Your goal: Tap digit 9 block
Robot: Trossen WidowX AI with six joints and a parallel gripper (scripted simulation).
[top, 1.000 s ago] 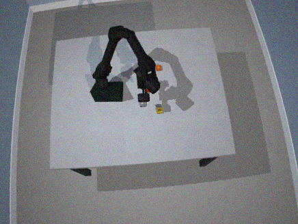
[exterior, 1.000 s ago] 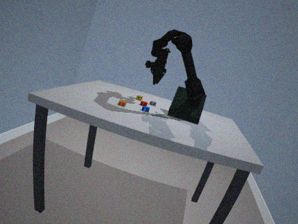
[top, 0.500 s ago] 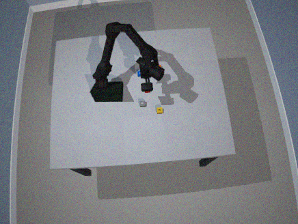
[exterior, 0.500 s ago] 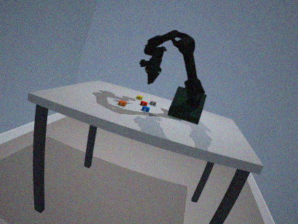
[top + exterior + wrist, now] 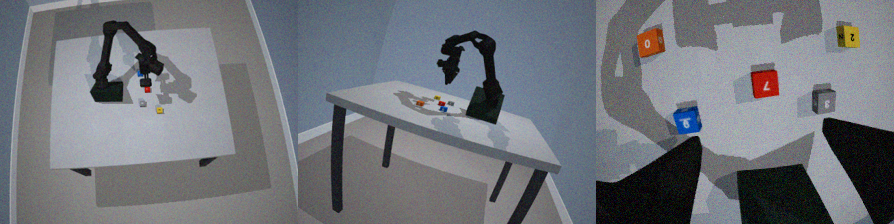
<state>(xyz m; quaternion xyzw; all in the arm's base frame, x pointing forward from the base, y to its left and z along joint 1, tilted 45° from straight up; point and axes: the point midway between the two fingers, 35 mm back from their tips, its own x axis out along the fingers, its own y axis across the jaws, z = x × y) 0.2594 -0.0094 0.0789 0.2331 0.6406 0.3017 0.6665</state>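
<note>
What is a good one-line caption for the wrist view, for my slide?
Open gripper hovering above five small digit cubes: orange, blue, red, grey and yellow, on the white table.

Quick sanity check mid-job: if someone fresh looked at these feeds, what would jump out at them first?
The black arm arches from its dark base on the white table, its open end effector hanging well above the blocks and holding nothing. Below it lies a small cluster of coloured blocks: red in the middle of the wrist view, with blue, orange, yellow and grey around it.
</note>
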